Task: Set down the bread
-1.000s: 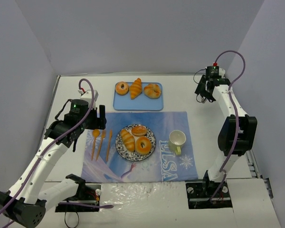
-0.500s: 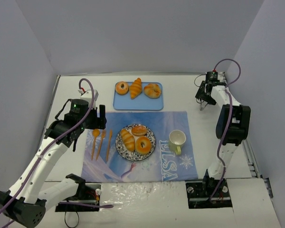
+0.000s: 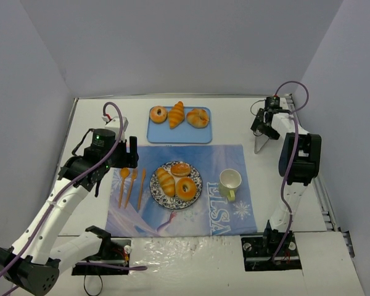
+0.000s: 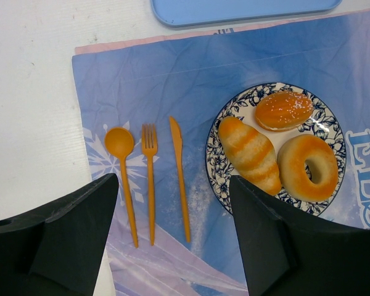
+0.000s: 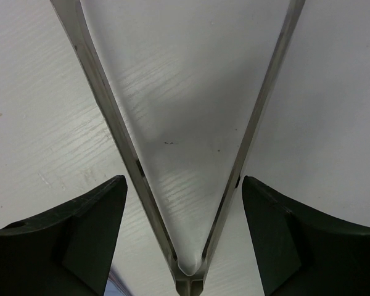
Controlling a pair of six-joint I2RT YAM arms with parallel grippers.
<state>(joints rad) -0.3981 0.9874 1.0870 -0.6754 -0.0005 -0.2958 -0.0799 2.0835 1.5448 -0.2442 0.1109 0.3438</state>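
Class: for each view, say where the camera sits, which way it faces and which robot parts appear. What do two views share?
Top external: above and behind the robot, facing down over the table; left arm and right arm show.
Left wrist: on the left arm, facing down at the plate, spoon, fork and knife; left gripper shows.
Right wrist: on the right arm, facing down at the tongs; right gripper flanks them.
Shared: top and left wrist both show the plate of bread.

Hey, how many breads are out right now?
6. On the tray: donut, croissant, bun, left to right. On the plate: roll left, ring donut right, seeded bun behind. None looks hidden.
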